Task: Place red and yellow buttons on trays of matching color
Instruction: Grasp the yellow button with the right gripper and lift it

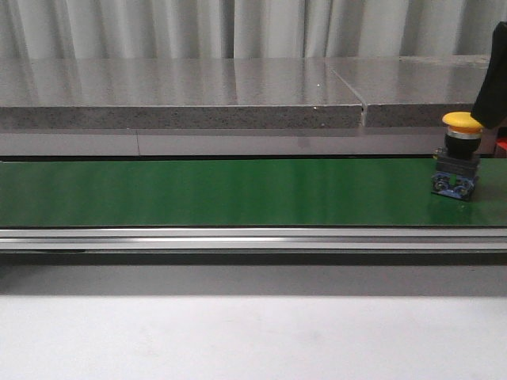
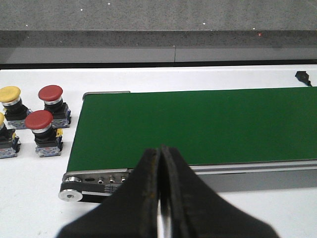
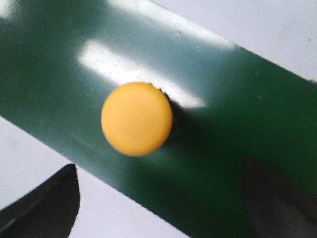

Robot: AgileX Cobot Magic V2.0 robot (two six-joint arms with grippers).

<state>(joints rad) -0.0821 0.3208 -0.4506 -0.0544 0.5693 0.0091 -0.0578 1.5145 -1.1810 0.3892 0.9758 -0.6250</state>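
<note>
Where the front camera looks across the green conveyor belt (image 1: pixel 222 191), a yellow button (image 1: pixel 457 158) stands upright at its far right end, a dark arm part just behind it. From the left wrist, the left gripper (image 2: pixel 159 163) is pressed closed and empty; red and yellow buttons (image 2: pixel 34 124) cluster beside the belt's end. From the right wrist, the right gripper (image 3: pixel 163 198) is spread wide, hovering above the yellow cap.

Three yellow buttons (image 1: pixel 462 120) (image 2: pixel 10 93) (image 2: pixel 1 119) (one cut off); two red buttons (image 2: pixel 50 92) (image 2: pixel 38 119); one green belt (image 1: pixel 222 190)
</note>
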